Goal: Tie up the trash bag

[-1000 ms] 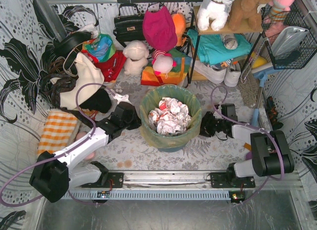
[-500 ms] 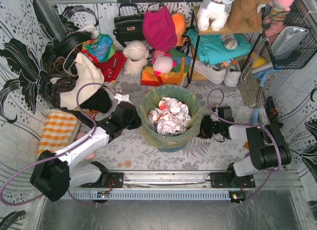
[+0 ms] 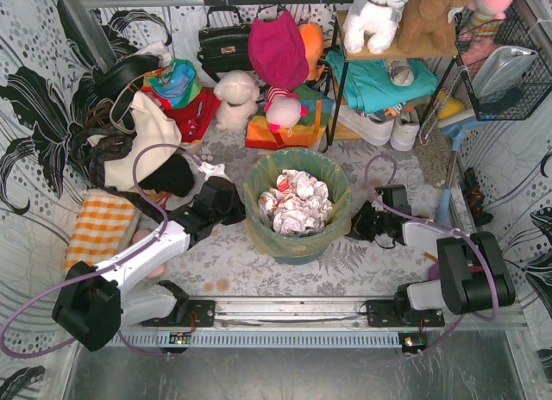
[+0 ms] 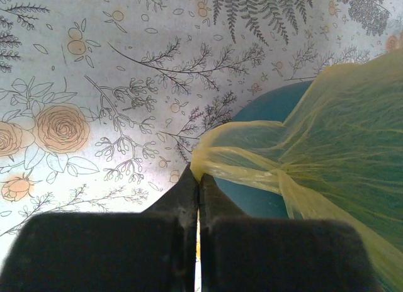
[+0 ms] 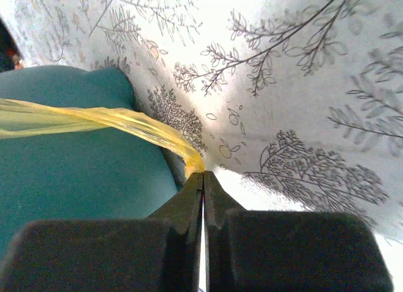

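On either side of the bin, I have both hands clamped. Left hand (image 4: pixel 198 177) pinches a drawn-out flap of the trash bag (image 4: pixel 327 134); right hand (image 5: pixel 203 174) pinches the opposite flap. Bag sits in the teal bin (image 5: pixel 69 153) between them, mouth wide, crumpled paper (image 3: pixel 296 202) showing. Judgement: grips secured; gathering, crossing and knotting all remain.
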You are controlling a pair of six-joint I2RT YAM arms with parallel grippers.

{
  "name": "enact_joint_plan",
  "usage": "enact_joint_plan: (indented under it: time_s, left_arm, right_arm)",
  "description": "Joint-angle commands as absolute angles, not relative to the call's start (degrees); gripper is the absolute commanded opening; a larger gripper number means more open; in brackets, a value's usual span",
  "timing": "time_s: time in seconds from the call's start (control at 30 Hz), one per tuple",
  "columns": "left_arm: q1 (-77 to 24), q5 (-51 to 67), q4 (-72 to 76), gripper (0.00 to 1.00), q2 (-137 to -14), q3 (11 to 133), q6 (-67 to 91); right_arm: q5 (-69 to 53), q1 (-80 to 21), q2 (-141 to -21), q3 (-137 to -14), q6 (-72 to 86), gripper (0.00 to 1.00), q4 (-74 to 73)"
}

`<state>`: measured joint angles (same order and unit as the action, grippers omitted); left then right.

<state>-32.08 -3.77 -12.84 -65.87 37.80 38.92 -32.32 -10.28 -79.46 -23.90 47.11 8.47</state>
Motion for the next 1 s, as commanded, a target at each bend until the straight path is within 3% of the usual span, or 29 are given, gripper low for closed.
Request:
enact_joint_plan:
  time_s: [0.0, 0.37, 0.53, 0.73, 0.97]
  left_arm:
    - [-31.9, -5.7, -11.54, 0.0, -64.15, 37.87, 38.49]
    - [-31.85, -8.07, -13.78, 0.0, -64.31, 37.82, 37.93]
    - [-31.9, -9.88, -16.85, 0.0, -64.75, 38.93, 37.25]
    - [-31.88, -7.55, -15.47, 0.0, -64.91, 38.88, 36.85]
    - [-31.9, -6.29, -14.02, 0.0, -65.77, 38.66, 37.13]
  right_arm:
    - [-19.57, -10.46, -73.25, -29.17, 39.7, 0.0, -8.21]
    - [7.89, -10.46, -65.94, -38.44, 28.12, 0.0, -31.46]
    - [10.62, -10.55, -65.79, -39.92, 28.75, 0.0, -33.44]
    - [1.32, -10.55, -63.85, -38.56, 29.17, 0.0, -28.35]
    - [-11.45, -10.55, -64.26, -36.39, 32.61, 0.27, -21.67]
